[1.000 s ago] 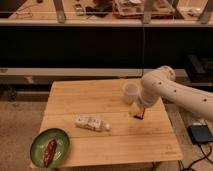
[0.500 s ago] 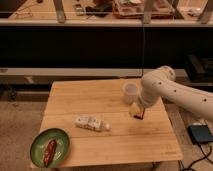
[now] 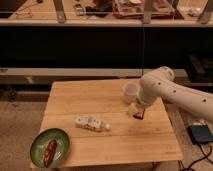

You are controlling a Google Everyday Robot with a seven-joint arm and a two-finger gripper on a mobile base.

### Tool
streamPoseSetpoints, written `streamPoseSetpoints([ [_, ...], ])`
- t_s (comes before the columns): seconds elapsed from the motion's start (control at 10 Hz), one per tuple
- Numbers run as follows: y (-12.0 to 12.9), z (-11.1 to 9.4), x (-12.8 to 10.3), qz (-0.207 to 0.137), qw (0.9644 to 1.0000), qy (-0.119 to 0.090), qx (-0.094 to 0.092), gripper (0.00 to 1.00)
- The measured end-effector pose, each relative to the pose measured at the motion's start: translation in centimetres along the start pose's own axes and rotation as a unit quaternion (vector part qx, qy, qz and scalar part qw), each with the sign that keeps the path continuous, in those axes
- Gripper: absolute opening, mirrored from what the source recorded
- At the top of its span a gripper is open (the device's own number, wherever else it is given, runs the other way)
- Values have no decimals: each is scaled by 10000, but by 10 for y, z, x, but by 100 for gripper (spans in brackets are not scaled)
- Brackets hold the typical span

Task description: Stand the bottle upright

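Gripper (image 3: pixel 136 113) sat well above the right part of the table (image 3: pixel 85 97), just in front of the translucent cup (image 3: pixel 130 92). Whether it was open or closed could not be told. It appeared to hold nothing. The arm (image 3: pixel 172 94) reached in from the right.

The bottle (image 3: pixel 91 123) lay on its side near the middle of the table, cap end pointing right, well apart from the gripper and to its left. There was no contact between them.

A green plate (image 3: pixel 35 145) stood at the front left corner with a reddish-brown item (image 3: pixel 50 150) on it, clear of the bottle.

Judgement: the task was not begun in any visible sense. Approach, grasp, tilting to vertical and release all remained to be done.
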Motion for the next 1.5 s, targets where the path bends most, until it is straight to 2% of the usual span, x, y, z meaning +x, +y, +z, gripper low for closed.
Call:
streamPoseSetpoints([
  [0.1, -21, 0, 11, -503, 9981, 232, 279, 72],
  [0.3, -43, 0, 20, -1014, 9922, 476, 543, 72],
  [0.5, -51, -1, 24, -1211, 9889, 578, 636, 72],
  [0.7, -51, -2, 25, -1205, 9887, 607, 653, 72],
  [0.8, -51, -2, 27, -1256, 9875, 690, 657, 72],
  [0.9, -52, -2, 36, -1410, 9838, 898, 646, 72],
  [1.0, -57, -2, 47, -1644, 9775, 1159, 633, 72],
  [1.2, -72, 5, 65, -2214, 9599, 1597, 635, 72],
  [1.3, -77, 12, 69, -2519, 9507, 1708, 589, 72],
  [1.5, -79, 31, 66, -3031, 9359, 1727, 488, 72],
])
